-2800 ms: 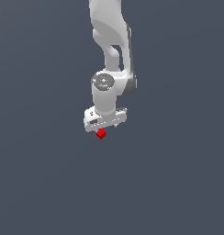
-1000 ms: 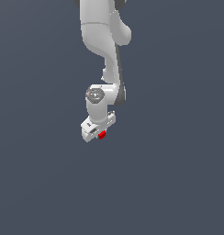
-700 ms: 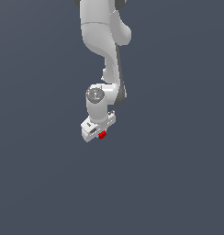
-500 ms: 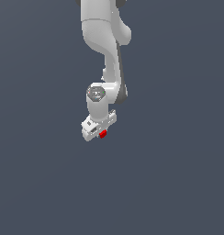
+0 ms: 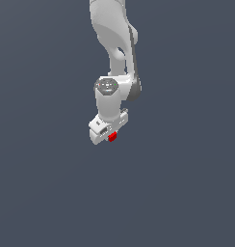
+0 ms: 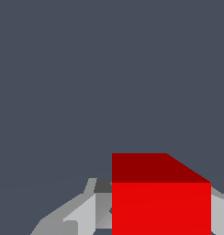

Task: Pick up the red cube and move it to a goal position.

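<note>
The red cube (image 5: 112, 137) is tiny, bright red and plain-faced. It sits between the fingers of my white gripper (image 5: 110, 134), which is shut on it and points down over the plain dark grey floor. In the wrist view the red cube (image 6: 160, 202) looms large, with a grey finger (image 6: 81, 213) showing on one side and a sliver of the other finger past its opposite edge. The cube looks lifted off the floor. No goal marker shows in either view.
The white arm (image 5: 114, 43) rises from the gripper to the exterior view's top edge. Around it is only the uniform dark grey floor (image 5: 187, 193).
The arm's upper links have barely changed posture since the oldest frame. Over the last second the gripper and the cube have drifted slightly up and to the exterior view's right. The grip is unchanged.
</note>
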You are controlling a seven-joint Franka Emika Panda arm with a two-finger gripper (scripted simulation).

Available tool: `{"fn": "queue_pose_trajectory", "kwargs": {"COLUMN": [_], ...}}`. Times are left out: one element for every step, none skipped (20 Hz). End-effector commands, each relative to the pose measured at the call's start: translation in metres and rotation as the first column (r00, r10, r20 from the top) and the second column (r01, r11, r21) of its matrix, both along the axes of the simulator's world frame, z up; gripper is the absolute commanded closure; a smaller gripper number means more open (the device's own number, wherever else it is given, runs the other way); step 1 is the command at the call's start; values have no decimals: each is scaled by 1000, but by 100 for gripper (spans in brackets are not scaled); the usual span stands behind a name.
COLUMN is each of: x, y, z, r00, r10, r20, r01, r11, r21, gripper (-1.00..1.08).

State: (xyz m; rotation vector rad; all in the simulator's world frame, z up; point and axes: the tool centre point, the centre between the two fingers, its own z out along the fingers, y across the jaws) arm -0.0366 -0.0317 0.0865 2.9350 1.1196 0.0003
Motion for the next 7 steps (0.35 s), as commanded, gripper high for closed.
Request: {"fn": "queue_pose_trajectory", "kwargs": {"x": [2, 3, 4, 4, 5, 5, 5], "y": [6, 7, 8, 9, 10, 10, 10], "z": [12, 16, 18, 20, 22, 22, 23], "r00": [1000, 1000, 1000, 1000, 1000, 1000, 1000], "r10": [-1, -1, -1, -1, -1, -1, -1], "r20": [0, 0, 0, 0, 0, 0, 0], "r01": [1, 1, 1, 1, 1, 1, 1], "r11": [1000, 1000, 1000, 1000, 1000, 1000, 1000], "r21": [0, 0, 0, 0, 0, 0, 0], "gripper": [108, 108, 108, 108, 108, 108, 108]}}
